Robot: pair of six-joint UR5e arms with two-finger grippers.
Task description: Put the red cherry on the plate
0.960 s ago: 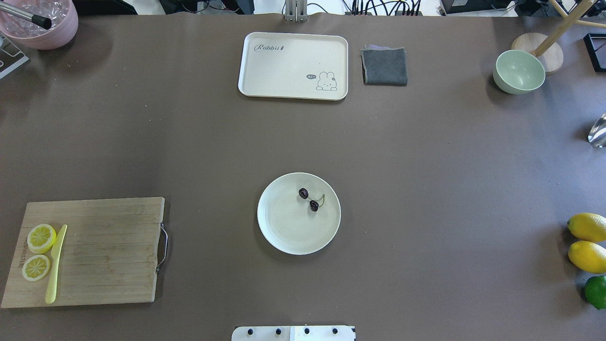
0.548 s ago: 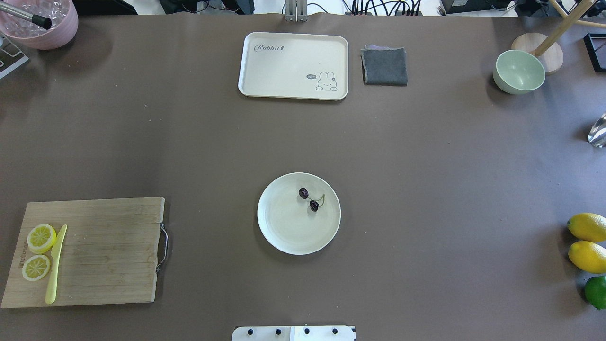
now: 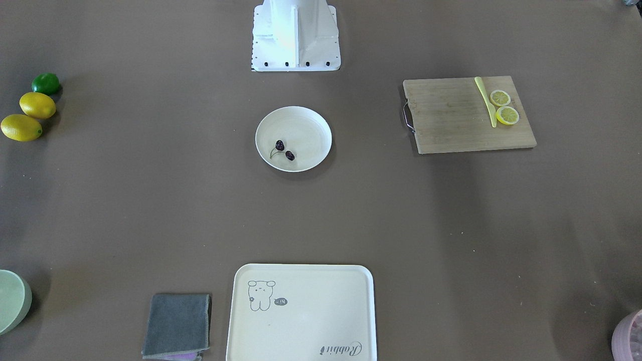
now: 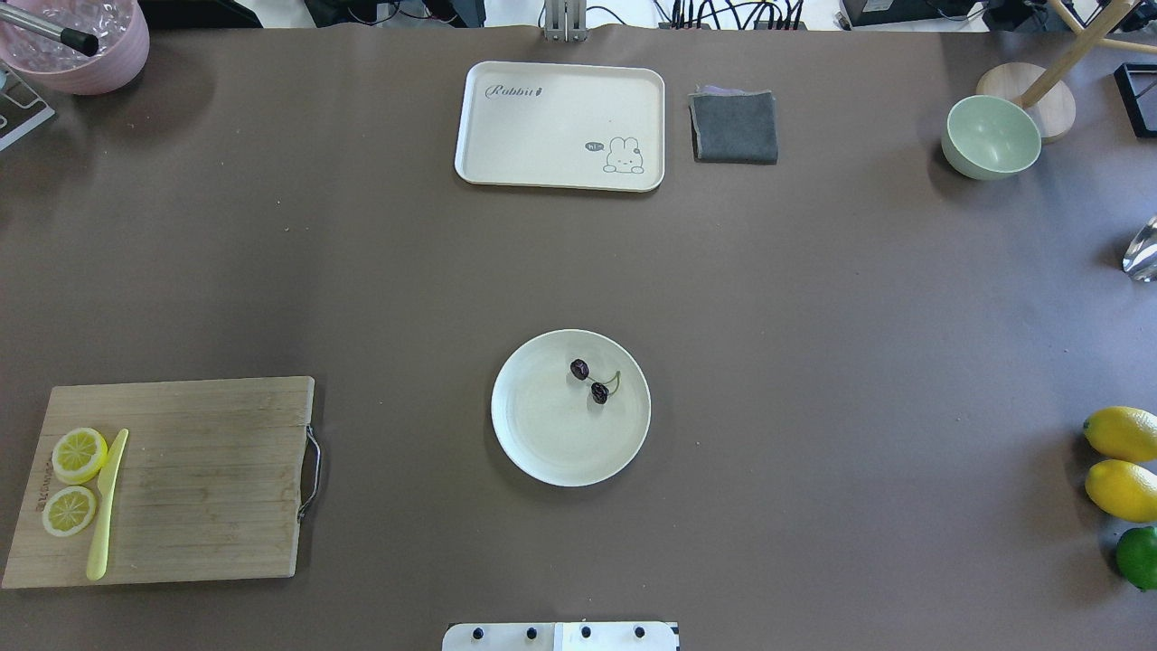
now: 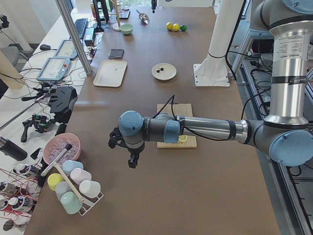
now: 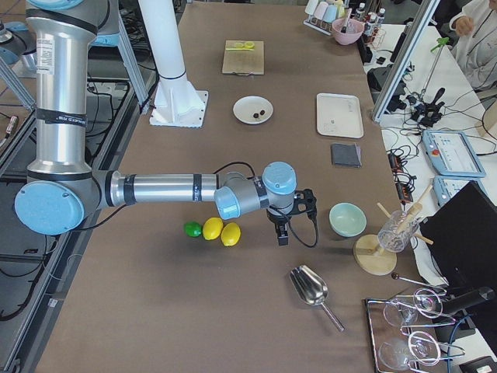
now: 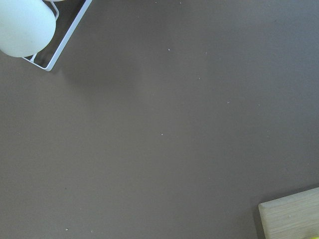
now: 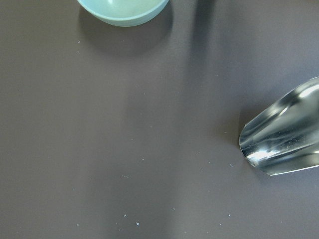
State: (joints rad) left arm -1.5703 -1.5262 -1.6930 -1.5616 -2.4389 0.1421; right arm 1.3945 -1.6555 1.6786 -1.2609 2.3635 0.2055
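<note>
I cannot tell how the jaws stand on my left gripper [image 5: 131,160] or my right gripper [image 6: 283,235]. Both hang over the table [image 4: 813,362], well apart from the plate [image 4: 533,448]. The two red cherries lie on it, toward one o'clock from its centre in the overhead view.

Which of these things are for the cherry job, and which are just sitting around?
For the job: the pair of tiny dark maroon cherries on green stems; the round cream-white plate under them.
Just lying about: wooden cutting board; two yellow lemon slices; cream rectangular tray; grey folded cloth; pale green bowl.
</note>
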